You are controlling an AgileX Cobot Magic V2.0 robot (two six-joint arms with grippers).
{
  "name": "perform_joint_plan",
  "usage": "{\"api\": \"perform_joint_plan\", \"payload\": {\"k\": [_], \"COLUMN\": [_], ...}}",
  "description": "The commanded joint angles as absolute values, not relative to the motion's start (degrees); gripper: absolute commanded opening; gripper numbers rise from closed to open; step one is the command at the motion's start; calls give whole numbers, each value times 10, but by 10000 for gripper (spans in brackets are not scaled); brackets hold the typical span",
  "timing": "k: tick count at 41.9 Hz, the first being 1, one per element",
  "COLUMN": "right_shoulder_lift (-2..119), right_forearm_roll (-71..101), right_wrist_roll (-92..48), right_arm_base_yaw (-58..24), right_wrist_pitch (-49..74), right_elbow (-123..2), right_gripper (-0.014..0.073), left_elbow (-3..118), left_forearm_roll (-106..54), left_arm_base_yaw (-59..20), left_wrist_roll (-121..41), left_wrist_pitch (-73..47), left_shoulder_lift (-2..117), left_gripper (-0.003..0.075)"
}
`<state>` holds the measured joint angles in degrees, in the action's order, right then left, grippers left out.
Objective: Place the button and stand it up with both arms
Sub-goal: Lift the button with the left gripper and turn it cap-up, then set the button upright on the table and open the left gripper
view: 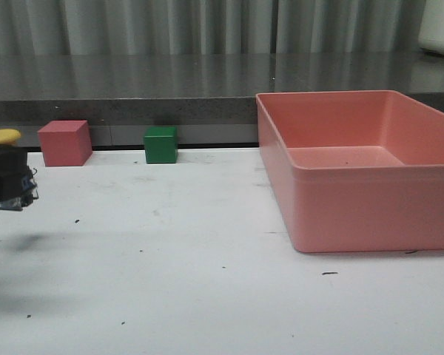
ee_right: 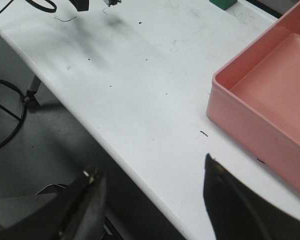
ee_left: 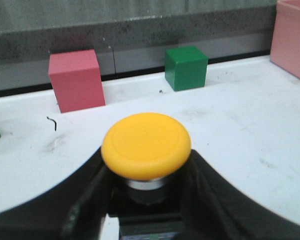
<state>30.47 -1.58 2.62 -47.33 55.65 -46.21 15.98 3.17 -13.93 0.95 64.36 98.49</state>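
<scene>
The button [view: 7, 170], yellow cap up over a black and blue-grey base, hangs above the table at the far left of the front view. My left gripper [ee_left: 147, 200] is shut on the button [ee_left: 146, 145], its black fingers [ee_left: 215, 200] on either side of the base below the yellow cap. The left arm itself is out of the front view. My right gripper [ee_right: 152, 172] is open and empty, over the table's near edge, and it does not show in the front view.
A pink tub [view: 355, 174] stands on the right half of the table and shows in the right wrist view [ee_right: 260, 95]. A red cube [view: 64, 143] and a green cube [view: 161, 144] sit at the table's back edge, also in the left wrist view [ee_left: 76, 80] [ee_left: 186, 67].
</scene>
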Motion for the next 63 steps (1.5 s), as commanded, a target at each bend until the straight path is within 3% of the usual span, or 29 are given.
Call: {"api": "perform_joint_plan", "payload": {"k": [1, 25, 39, 49, 63], "right_shoulder_lift": [307, 307, 307, 307, 307], "right_forearm_roll": [-21, -21, -21, -21, -21], "right_wrist_roll": [21, 21, 21, 21, 21], "right_arm_base_yaw": [-474, -474, -474, -474, -474], "right_wrist_pitch": [523, 523, 523, 523, 523], "right_elbow": [-475, -475, -475, -475, -475], "right_gripper": [449, 449, 449, 449, 449], "left_elbow": [170, 168, 150, 140, 102], "left_forearm_roll": [29, 29, 29, 28, -9], "left_arm_base_yaw": [-139, -139, -139, -139, -139], "left_wrist_roll": [9, 9, 9, 9, 9], "left_wrist_pitch": [783, 783, 783, 783, 783], "left_shoulder_lift": [991, 1025, 1025, 1025, 962], "left_gripper": [274, 279, 363, 472, 475]}}
